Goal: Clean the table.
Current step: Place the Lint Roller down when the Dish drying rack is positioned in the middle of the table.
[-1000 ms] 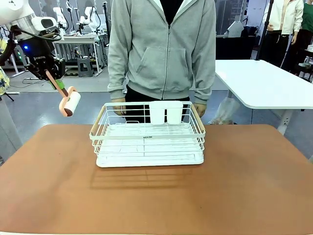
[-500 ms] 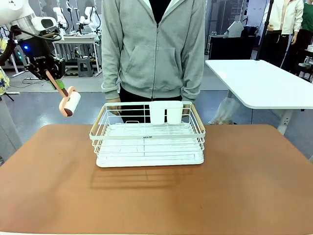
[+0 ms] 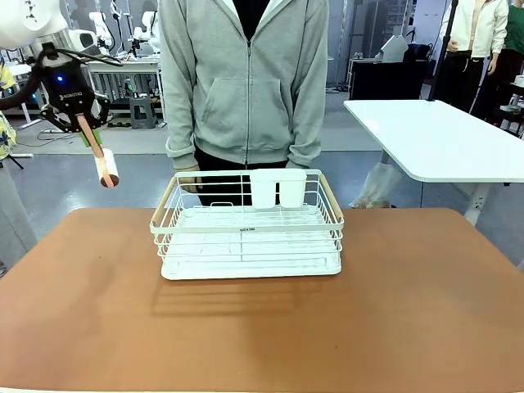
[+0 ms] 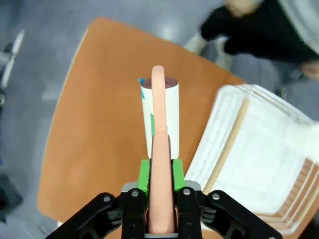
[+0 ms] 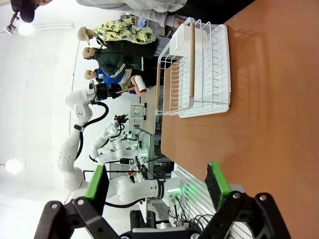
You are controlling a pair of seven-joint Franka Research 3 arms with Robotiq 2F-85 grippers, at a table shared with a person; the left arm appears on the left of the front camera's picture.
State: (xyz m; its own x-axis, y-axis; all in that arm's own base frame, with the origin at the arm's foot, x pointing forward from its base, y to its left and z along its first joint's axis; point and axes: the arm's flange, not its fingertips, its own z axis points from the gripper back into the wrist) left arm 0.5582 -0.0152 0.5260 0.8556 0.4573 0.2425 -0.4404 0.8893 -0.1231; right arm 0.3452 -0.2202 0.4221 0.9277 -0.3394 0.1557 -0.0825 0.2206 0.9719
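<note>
The table (image 3: 426, 311) was the biggest thing in sight — a reddish-brown top with rounded corners, its long axis running left to right across the front view, one long edge toward the robot and the other toward the person (image 3: 246, 82) in a grey hooded jacket standing at the far side. To the right beyond it stood a white table (image 3: 442, 139).

A white wire rack (image 3: 248, 237) sat on the brown top, a little left of the middle and nearer the far edge, its long side parallel to the table's long edge. It had pale wooden handles at both short ends and a white two-part cup holder (image 3: 278, 188) hung on its far rail. One of the person's hands (image 3: 188, 178) was at the far left corner of the rack.

The left gripper (image 3: 84, 124) hung in the air above the table's far left corner, well apart from the rack, its fingers clamped tight on the pink handle of a lint roller (image 3: 106, 169). In the left wrist view the handle ran straight out between the green pads (image 4: 143, 175), and the white roll (image 4: 160, 112) sat over the brown top beside the rack (image 4: 259, 149), not touching it.

The right gripper (image 5: 157, 184) — seen in its own wrist view — stood wide open with nothing between its fingers, over the table's near side.
</note>
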